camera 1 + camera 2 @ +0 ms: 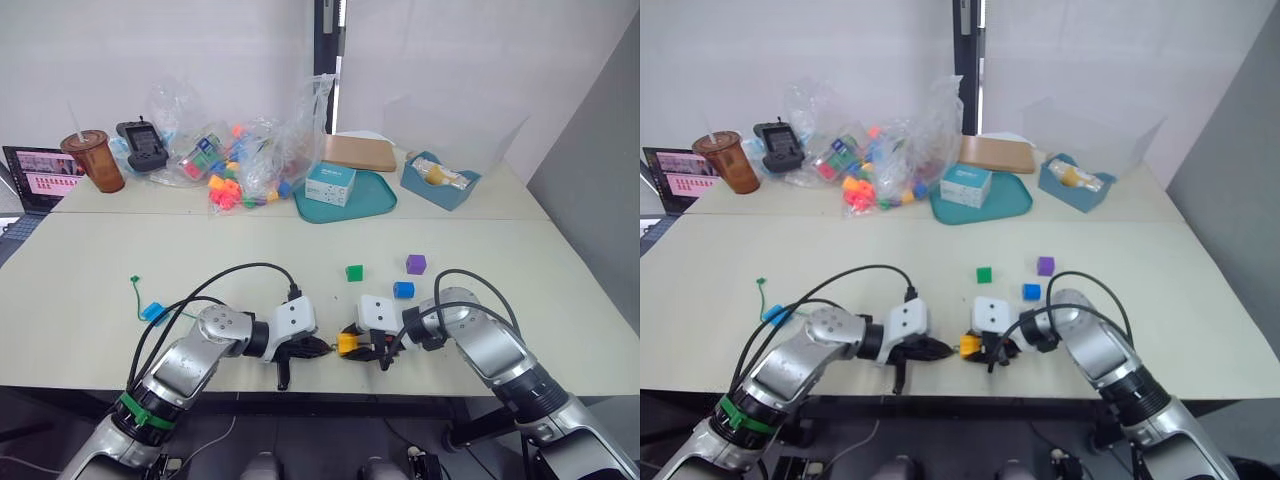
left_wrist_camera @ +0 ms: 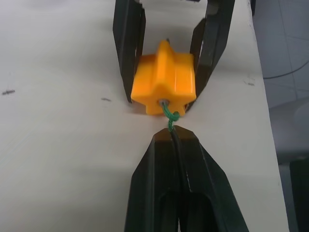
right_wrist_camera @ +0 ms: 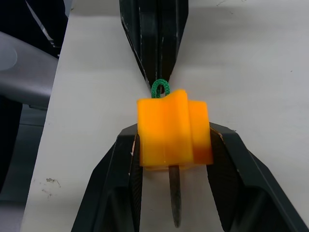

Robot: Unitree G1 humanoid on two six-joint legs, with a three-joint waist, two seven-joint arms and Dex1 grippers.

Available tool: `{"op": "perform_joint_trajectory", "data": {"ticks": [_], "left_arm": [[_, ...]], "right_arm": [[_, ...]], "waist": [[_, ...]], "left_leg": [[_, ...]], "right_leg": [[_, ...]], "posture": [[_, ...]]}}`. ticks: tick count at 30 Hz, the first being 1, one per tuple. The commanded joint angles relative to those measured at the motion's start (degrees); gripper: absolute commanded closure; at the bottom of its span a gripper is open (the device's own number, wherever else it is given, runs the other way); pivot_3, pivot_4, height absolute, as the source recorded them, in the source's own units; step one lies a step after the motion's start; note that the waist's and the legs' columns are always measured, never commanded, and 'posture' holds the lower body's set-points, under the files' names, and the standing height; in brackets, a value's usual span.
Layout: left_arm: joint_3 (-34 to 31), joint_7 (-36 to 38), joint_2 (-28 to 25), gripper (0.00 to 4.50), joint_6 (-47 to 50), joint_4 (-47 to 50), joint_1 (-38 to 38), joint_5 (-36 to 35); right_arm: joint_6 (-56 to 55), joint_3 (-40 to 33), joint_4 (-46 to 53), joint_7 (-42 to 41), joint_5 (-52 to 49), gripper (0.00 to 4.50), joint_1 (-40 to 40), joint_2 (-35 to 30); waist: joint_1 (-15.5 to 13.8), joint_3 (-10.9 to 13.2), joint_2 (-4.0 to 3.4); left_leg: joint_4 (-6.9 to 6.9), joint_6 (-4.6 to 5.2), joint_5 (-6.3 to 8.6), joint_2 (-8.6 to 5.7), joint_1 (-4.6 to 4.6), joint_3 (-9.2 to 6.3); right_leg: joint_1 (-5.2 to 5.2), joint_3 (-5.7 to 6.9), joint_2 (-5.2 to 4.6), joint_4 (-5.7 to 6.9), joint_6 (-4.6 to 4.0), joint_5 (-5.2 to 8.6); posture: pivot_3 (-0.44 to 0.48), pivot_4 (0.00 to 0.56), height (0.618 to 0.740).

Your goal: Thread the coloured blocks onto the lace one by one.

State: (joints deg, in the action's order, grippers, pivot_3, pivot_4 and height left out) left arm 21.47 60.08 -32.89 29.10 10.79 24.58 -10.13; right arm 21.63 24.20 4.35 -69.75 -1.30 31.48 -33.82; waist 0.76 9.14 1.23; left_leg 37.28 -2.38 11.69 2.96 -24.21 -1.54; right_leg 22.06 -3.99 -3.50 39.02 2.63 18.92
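Note:
Near the table's front edge, my right gripper (image 1: 352,346) is shut on the orange-yellow block (image 3: 174,135). My left gripper (image 2: 175,131) faces it tip to tip, shut on the green lace (image 2: 170,117) right at the block's hole. The lace's dark tip (image 3: 175,198) sticks out of the block's far side between the right fingers (image 3: 120,159). Further left the lace (image 1: 136,295) trails over the table, with the light blue block (image 1: 153,312) on it. The green block (image 1: 354,272), purple block (image 1: 416,264) and dark blue block (image 1: 403,290) lie loose just beyond the right gripper.
Along the back stand a teal tray (image 1: 380,205) with a white box (image 1: 329,185), a toy jumble in clear bags (image 1: 240,170), a brown cup (image 1: 95,160), a laptop (image 1: 40,175) and a blue bin (image 1: 440,182). Both grippers work close to the front edge.

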Motion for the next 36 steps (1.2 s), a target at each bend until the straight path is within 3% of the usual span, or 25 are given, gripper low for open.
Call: {"op": "perform_joint_trajectory", "data": {"ticks": [1, 8, 15, 17, 22, 23, 24, 29, 36], "left_arm": [[0.4, -0.9, 1.1, 4.5, -0.5, -0.9, 1.0, 0.8], [-1.1, -0.3, 0.3, 4.5, 1.2, 0.5, 0.6, -0.2], [-4.0, 1.2, -0.9, 2.38, 4.6, 2.7, 1.0, -4.3], [-4.1, 1.5, -1.1, 1.7, 4.7, 3.0, 1.1, -4.6], [-3.3, 1.0, -0.5, 0.08, 5.0, 3.2, 1.5, -4.7], [-2.9, 0.9, -0.2, 0.0, 4.8, 3.0, 1.7, -4.5], [-2.5, 0.6, 0.2, 0.0, 4.7, 2.7, 2.0, -4.2], [1.0, -0.9, 3.5, 0.0, 2.6, -0.8, 4.5, -1.1], [4.8, -1.1, 6.2, 0.0, 0.0, -5.0, 5.5, 2.3]], "right_arm": [[0.2, 0.9, 0.9, -0.2, 0.0, 3.16, 0.1, 0.1], [1.2, 1.1, 0.9, 0.3, 0.3, 3.16, 0.3, 0.5], [2.8, 0.1, 1.7, 1.4, 0.0, 3.16, 0.2, 0.6], [3.5, -0.6, 2.1, 1.8, -0.5, 2.11, 0.3, 0.7], [7.0, -3.0, 4.9, 1.4, -3.3, 0.45, 0.3, -0.2], [7.6, -3.6, 5.8, 1.3, -3.9, 0.09, 0.2, -0.7], [8.1, -4.2, 6.5, 1.4, -4.4, 0.04, 0.0, -1.3], [7.9, -7.3, 9.9, 0.3, -6.5, 0.04, -2.3, -6.2], [5.9, -7.8, 9.1, 0.7, -6.4, 0.04, -2.8, -8.4]], "waist": [[0.0, 0.0, 0.0], [0.1, 0.0, 0.0], [0.1, 0.0, 0.0], [0.1, 0.0, 0.0], [0.1, 0.0, 0.0], [0.1, 0.0, 0.0], [-0.1, 0.0, 0.0], [-0.5, 0.0, 0.0], [0.1, 0.0, 0.0]], "left_leg": [[0.0, 0.0, 0.0, 0.0, 0.0, 0.0], [0.0, 0.0, 0.0, 0.0, 0.0, -0.01], [-0.01, 0.0, 0.0, 0.01, 0.01, -0.02], [-0.01, 0.0, 0.0, 0.01, 0.0, -0.02], [-0.01, 0.0, 0.0, 0.0, -0.01, -0.02], [0.0, 0.0, 0.0, 0.0, -0.02, -0.01], [0.0, 0.0, 0.0, 0.0, -0.02, -0.01], [0.06, 0.0, 0.0, -0.04, -0.09, -0.01], [0.04, 0.0, 0.0, -0.03, -0.07, -0.02]], "right_leg": [[0.0, 0.0, 0.0, 0.0, 0.0, 0.0], [0.01, 0.01, 0.0, 0.01, 0.0, 0.0], [0.01, 0.01, 0.01, 0.02, 0.0, 0.0], [0.01, 0.01, 0.01, 0.01, 0.0, 0.0], [0.01, 0.01, 0.0, 0.01, 0.0, 0.0], [0.01, 0.01, 0.0, 0.01, 0.0, 0.0], [0.01, 0.01, 0.0, 0.01, 0.0, 0.0], [0.01, 0.02, -0.03, -0.04, 0.0, 0.0], [0.03, 0.0, -0.01, -0.01, 0.0, 0.0]], "posture": [[0.0, 0.15, 0.74], [0.0, 0.15, 0.74], [0.0, 0.15, 0.74], [0.0, 0.15, 0.74], [0.0, 0.15, 0.74], [0.0, 0.15, 0.74], [0.0, 0.15, 0.74], [0.0, 0.15, 0.74], [0.0, 0.15, 0.74]]}}
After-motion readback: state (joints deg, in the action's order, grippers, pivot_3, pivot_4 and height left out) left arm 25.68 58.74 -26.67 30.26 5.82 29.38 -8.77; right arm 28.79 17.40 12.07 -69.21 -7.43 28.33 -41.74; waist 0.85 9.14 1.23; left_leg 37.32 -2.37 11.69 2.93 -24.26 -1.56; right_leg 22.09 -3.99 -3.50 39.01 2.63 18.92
